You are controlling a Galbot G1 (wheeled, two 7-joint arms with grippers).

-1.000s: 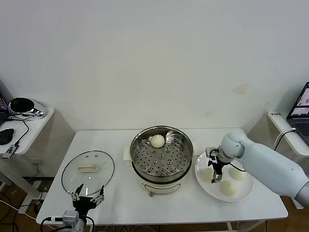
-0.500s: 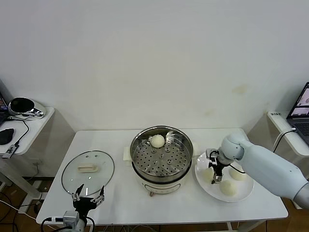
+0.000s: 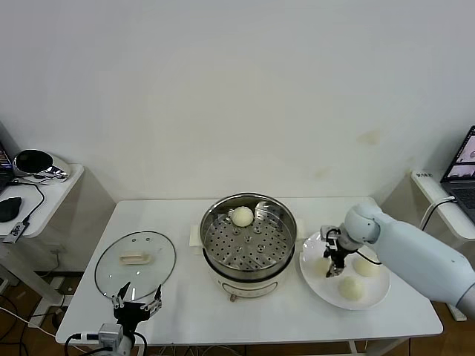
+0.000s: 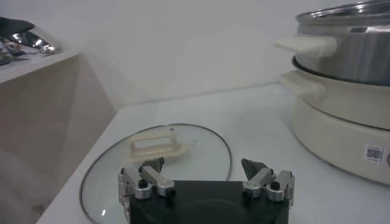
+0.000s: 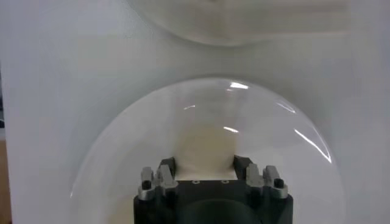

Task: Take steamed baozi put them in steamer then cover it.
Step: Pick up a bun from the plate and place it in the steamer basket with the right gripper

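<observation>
The steamer (image 3: 249, 256) stands mid-table with one baozi (image 3: 242, 216) on its perforated tray at the back. Two more baozi (image 3: 365, 264) (image 3: 350, 288) lie on the white plate (image 3: 378, 293) to the steamer's right. My right gripper (image 3: 334, 261) is down at the plate's left side, shut on another baozi (image 3: 323, 265). In the right wrist view this baozi (image 5: 204, 143) fills the gap between the fingers (image 5: 166, 167). The glass cover (image 3: 136, 263) lies flat at the table's left. My left gripper (image 3: 136, 302) is open and empty by the cover's near rim.
The left wrist view shows the cover's cream handle (image 4: 152, 145) ahead of the left gripper (image 4: 203, 167), with the steamer's side (image 4: 347, 91) beyond. A side table (image 3: 33, 194) with a dark object stands at the left, and a laptop (image 3: 464, 167) at the right.
My right gripper has shifted slightly to the right over the plate, staying low at the left baozi. The left arm has not moved.
</observation>
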